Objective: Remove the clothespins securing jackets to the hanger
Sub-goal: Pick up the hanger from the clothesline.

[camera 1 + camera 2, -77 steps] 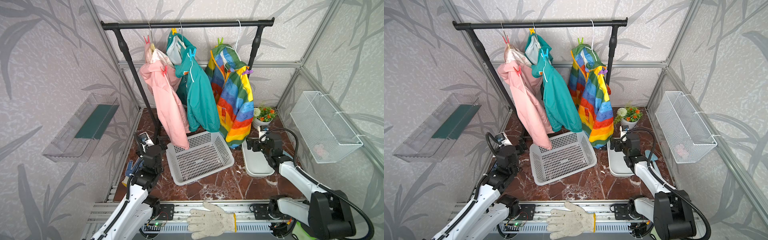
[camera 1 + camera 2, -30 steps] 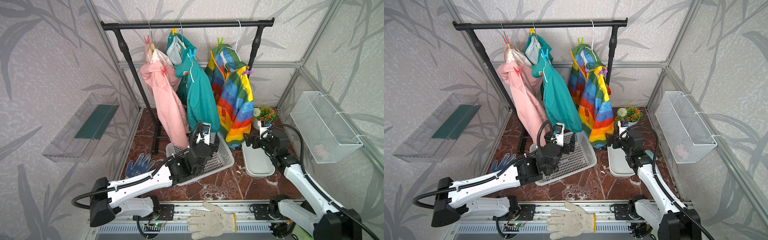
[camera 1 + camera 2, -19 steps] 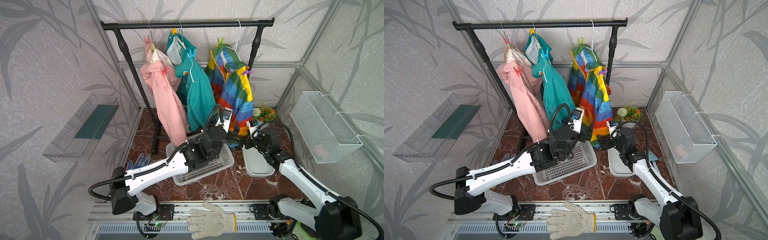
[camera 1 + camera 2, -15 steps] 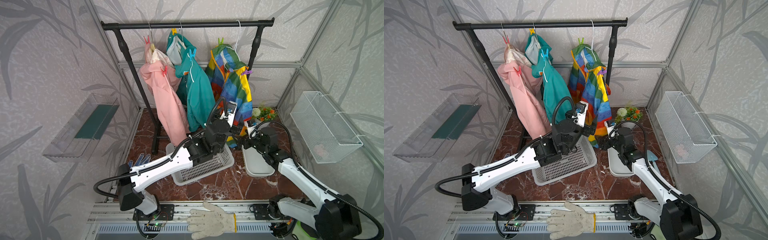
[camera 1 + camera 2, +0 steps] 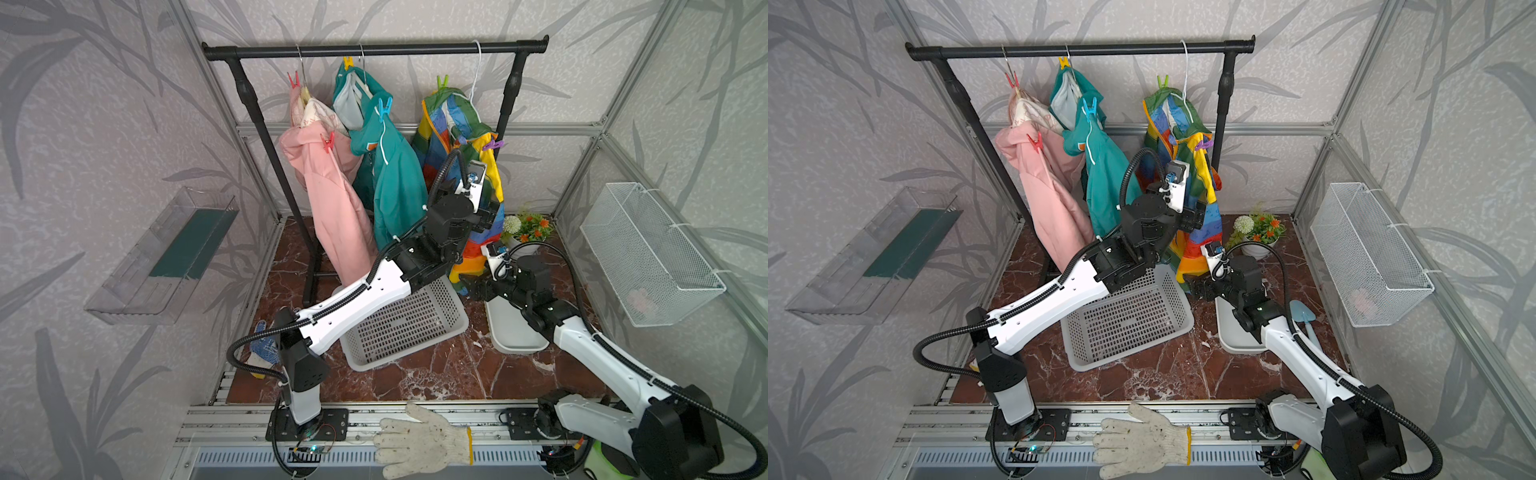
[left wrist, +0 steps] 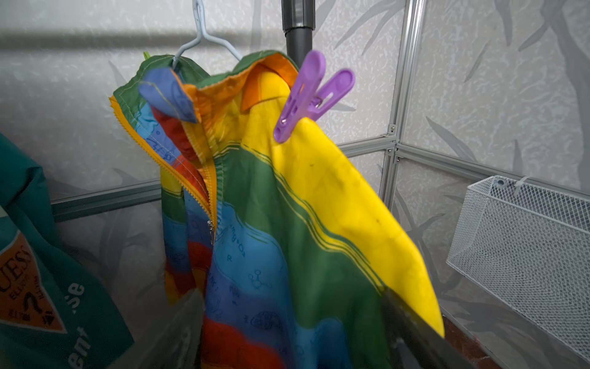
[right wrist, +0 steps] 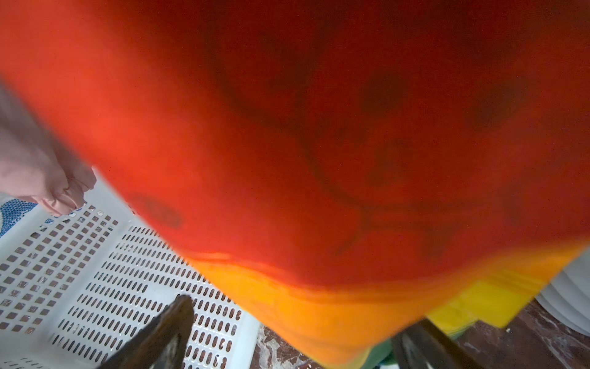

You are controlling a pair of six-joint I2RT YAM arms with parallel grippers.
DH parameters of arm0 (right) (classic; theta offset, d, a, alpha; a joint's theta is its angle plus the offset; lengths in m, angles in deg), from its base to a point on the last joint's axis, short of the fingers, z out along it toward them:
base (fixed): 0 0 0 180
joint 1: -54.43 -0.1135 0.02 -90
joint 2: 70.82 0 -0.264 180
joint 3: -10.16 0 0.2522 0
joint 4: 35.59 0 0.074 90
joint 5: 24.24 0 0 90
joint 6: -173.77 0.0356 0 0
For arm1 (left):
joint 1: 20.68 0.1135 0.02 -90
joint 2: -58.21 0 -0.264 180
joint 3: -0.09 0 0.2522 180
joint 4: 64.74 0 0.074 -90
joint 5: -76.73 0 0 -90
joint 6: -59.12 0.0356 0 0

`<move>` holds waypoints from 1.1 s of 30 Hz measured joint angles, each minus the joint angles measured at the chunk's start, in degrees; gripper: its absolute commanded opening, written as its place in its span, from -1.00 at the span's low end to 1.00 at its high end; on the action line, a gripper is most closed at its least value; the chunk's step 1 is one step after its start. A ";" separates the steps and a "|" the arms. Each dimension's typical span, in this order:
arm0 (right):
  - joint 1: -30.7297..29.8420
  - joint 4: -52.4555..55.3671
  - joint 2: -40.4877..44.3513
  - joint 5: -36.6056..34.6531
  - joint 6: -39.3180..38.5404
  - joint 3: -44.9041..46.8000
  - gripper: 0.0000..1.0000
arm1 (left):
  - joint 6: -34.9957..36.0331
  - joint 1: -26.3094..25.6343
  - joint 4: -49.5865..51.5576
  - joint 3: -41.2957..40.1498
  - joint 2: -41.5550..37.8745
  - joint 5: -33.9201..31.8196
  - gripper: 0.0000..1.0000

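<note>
Three jackets hang from the black rail (image 5: 374, 50): pink (image 5: 332, 199), teal (image 5: 395, 187) and rainbow-striped (image 5: 440, 137). Clothespins sit on them: two red (image 5: 294, 79) (image 5: 328, 142), yellow (image 5: 347, 63), blue (image 5: 384, 109), green (image 5: 442, 81) and purple (image 6: 311, 96). My left gripper (image 6: 293, 335) is raised against the rainbow jacket's front, below the purple clothespin, open with fabric between its fingers (image 6: 412, 329). My right gripper (image 7: 293, 348) is open at the rainbow jacket's orange hem (image 7: 319, 303), low by the floor.
A white slotted basket (image 5: 407, 324) lies under the jackets, with a white tray (image 5: 511, 332) and a flower pot (image 5: 525, 226) to its right. A wire basket (image 5: 648, 253) hangs on the right wall, a clear shelf (image 5: 166, 253) on the left. Gloves lie at the front (image 5: 424, 440) and left (image 5: 264, 349).
My left arm swung from the floor at the left, over the basket, up to the rainbow jacket. My right gripper moved left to the jacket's hem.
</note>
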State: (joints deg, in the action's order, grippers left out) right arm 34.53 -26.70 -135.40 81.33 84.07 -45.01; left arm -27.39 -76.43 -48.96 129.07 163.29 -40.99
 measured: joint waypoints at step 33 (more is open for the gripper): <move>-1.51 -0.04 -1.51 -0.02 -0.61 -0.11 0.84 | -1.03 1.05 17.64 34.97 15.10 9.18 0.13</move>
State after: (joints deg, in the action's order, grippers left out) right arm 33.02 -26.74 -136.91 81.31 83.45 -45.12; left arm -28.42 -75.38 -31.32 164.04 178.39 -31.81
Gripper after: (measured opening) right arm 0.922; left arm 0.591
